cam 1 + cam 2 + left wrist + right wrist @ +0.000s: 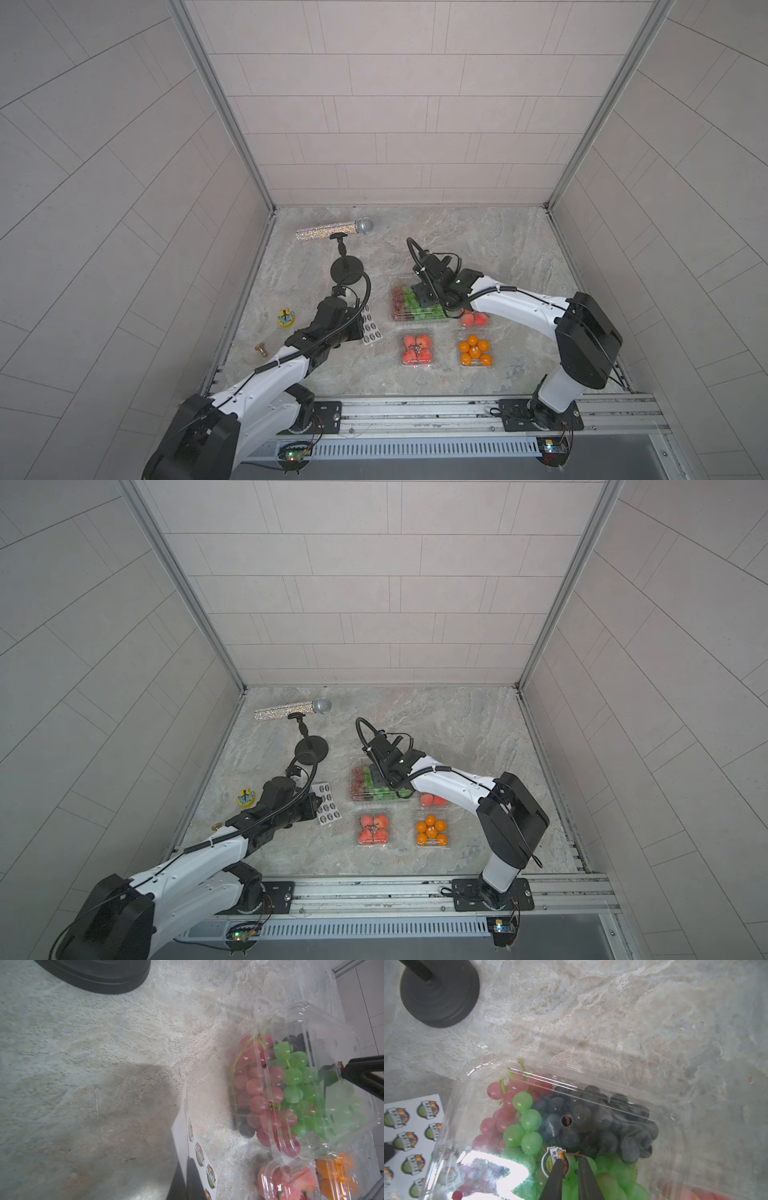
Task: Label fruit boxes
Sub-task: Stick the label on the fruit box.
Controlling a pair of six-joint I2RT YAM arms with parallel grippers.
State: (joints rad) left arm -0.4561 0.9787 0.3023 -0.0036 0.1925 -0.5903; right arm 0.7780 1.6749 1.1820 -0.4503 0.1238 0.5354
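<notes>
1. Tips of right gripper (571, 1159) stand a little apart with nothing between them, low over the lid of the large fruit box (591, 1105). One finger overlaps the edge of a round sticker (552, 1160) lying on that lid.
2. Large fruit box holds red, green and dark blue-black fruit. It sits mid-table (478, 249), partly under the right wrist in both top views.
3. Small box of red-pink fruit (475, 319) is just beside the large box on the robot's right, half hidden by the right arm.
4. Nearer the robot, second red-pink box (417, 348) and box of oranges (475, 351) lie side by side, a little apart.
5. Left gripper (187, 1182) is closed on the edge of the sticker sheet (371, 328), which lies left of the large box, near it but apart.
6. Black stand base (347, 270) is behind the left wrist, glittery microphone (332, 230) farther back.
7. Yellow toy (286, 318) and a brass piece (261, 349) lie at the left edge.
</notes>
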